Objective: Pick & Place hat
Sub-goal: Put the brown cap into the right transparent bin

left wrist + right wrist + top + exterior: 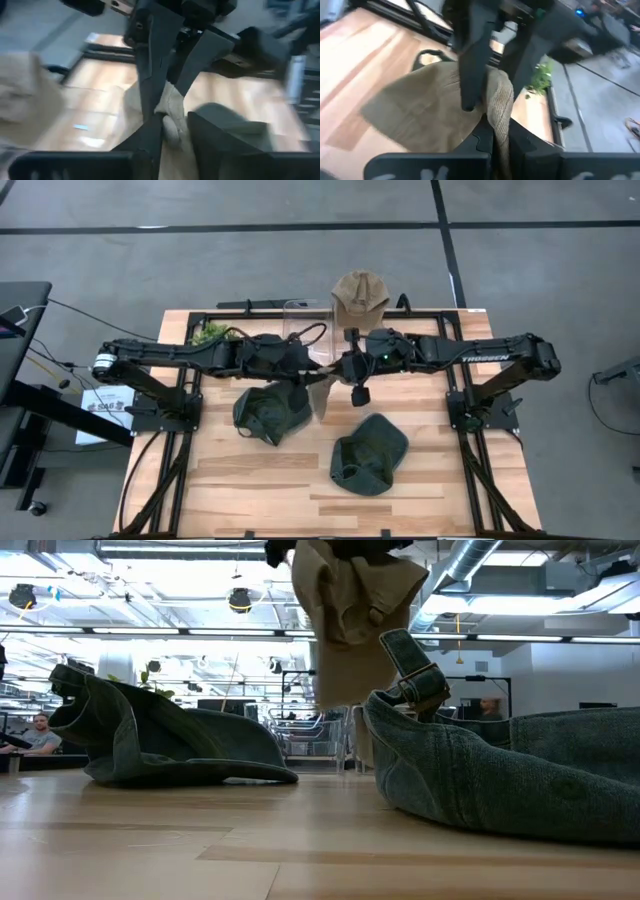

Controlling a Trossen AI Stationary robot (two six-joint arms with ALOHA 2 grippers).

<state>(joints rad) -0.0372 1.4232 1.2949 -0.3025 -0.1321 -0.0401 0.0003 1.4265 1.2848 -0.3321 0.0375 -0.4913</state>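
Note:
A tan hat [322, 385] hangs in mid-air over the middle of the table, where my two grippers meet tip to tip. My right gripper [499, 125] is shut on it. My left gripper [174, 120] faces it from the table's left, its fingers apart with the same bunched cloth [170, 107] between them. In the low view the tan hat [350, 620] hangs from the picture's top, clear of the wood. My right gripper pinches a bunched fold of the tan hat [501, 107] between its two fingers, coming from the table's right and slanting slightly down. The hat hangs slack below the fingers, clear of the table. My left gripper's fingers [470, 75] stand on either side of the fold; whether they touch it, I cannot tell.
Two dark green hats lie on the table: one [265, 410] under my left arm, one [370, 452] nearer the front right. Another tan hat [360, 295] stands at the far edge, beside a clear container [305, 325]. A small green plant [210, 332] is at the far left.

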